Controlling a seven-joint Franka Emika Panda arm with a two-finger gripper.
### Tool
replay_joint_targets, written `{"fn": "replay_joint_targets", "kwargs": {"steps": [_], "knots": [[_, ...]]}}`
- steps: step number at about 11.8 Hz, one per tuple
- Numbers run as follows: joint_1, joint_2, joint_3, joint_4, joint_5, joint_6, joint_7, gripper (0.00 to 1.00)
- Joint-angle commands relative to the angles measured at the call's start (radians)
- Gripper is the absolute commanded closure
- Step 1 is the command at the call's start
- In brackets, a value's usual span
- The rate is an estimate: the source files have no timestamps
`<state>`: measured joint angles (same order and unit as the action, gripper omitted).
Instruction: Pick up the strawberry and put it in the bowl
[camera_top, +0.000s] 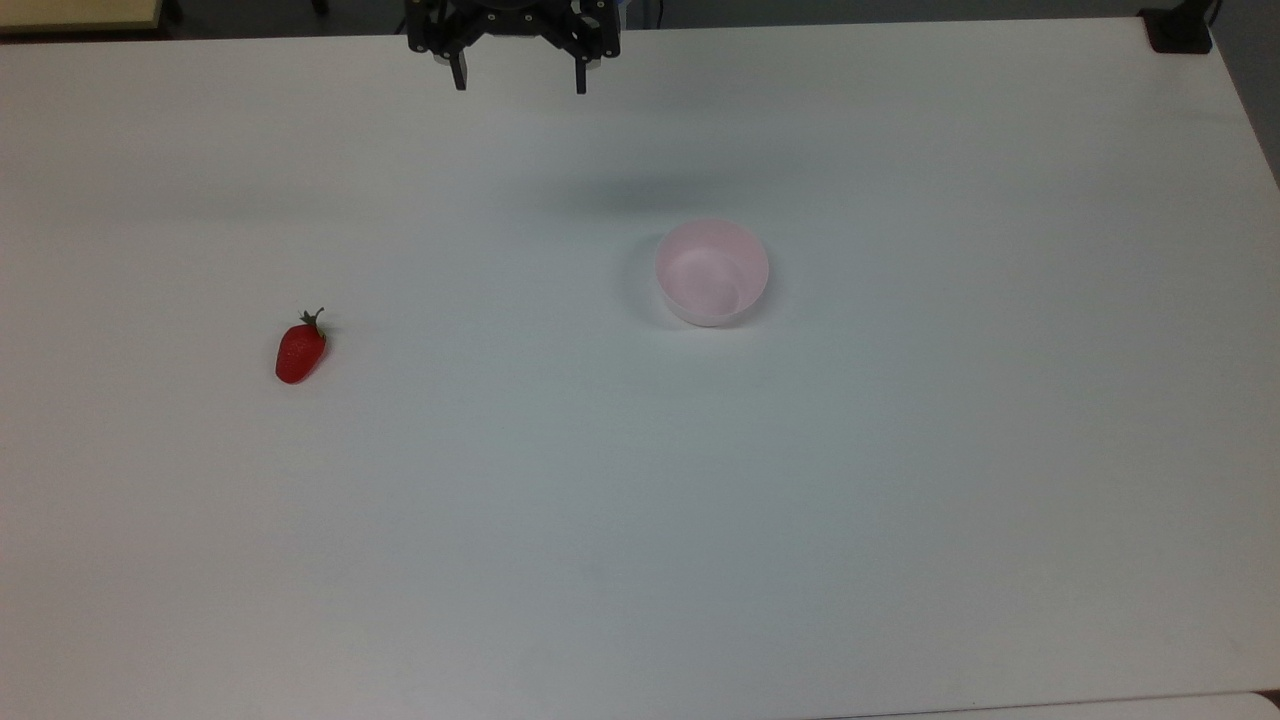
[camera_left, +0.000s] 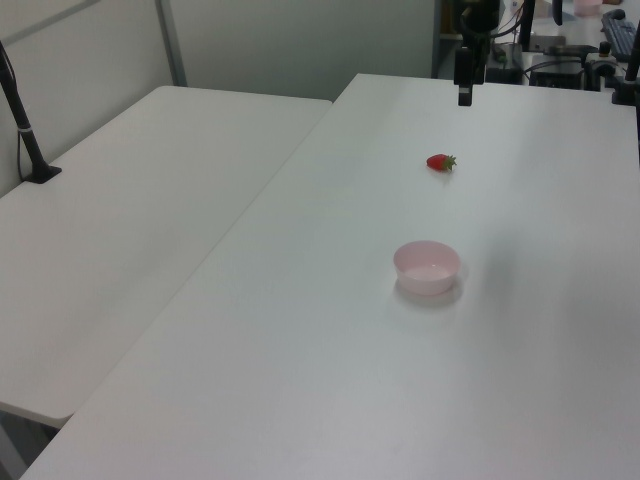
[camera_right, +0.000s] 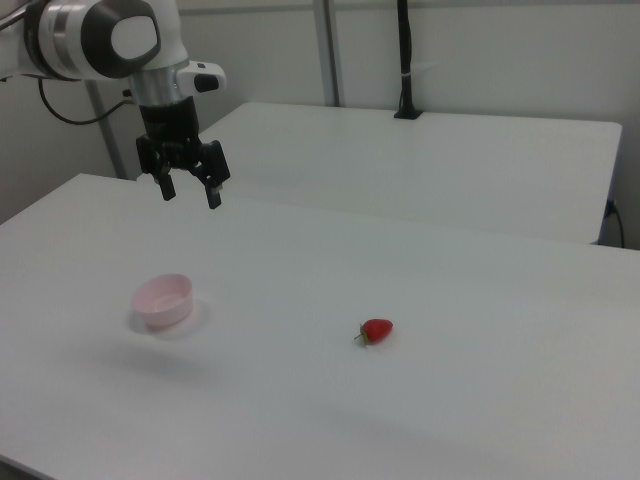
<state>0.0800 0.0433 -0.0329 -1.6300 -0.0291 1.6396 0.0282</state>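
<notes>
Right view: black two-finger gripper (camera_right: 190, 193) hangs above white table (camera_right: 480, 300), fingers spread apart, grasping nothing. Small round pale pink plastic bowl (camera_right: 164, 300) sits below it on table, upright. Glossy red strawberry with green cap (camera_right: 376, 330) lies on its side, well apart toward the right view's right.

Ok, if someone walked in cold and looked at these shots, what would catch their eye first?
Probably the red strawberry, lying alone on the white table toward the top view's left. Next, the pale pink bowl, empty, standing apart from it nearer the middle. Then the black gripper, open, hanging above the table in the right view with nothing in it.
</notes>
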Motion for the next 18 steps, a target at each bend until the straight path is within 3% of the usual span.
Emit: {"fn": "replay_joint_targets", "kwargs": {"steps": [1,18], "knots": [[-0.003,-0.022,-0.015,-0.013,-0.022,-0.015,-0.013,0.00],[-0.038,-0.003,-0.015,-0.008,-0.022,0.029,-0.010,0.00]]}}
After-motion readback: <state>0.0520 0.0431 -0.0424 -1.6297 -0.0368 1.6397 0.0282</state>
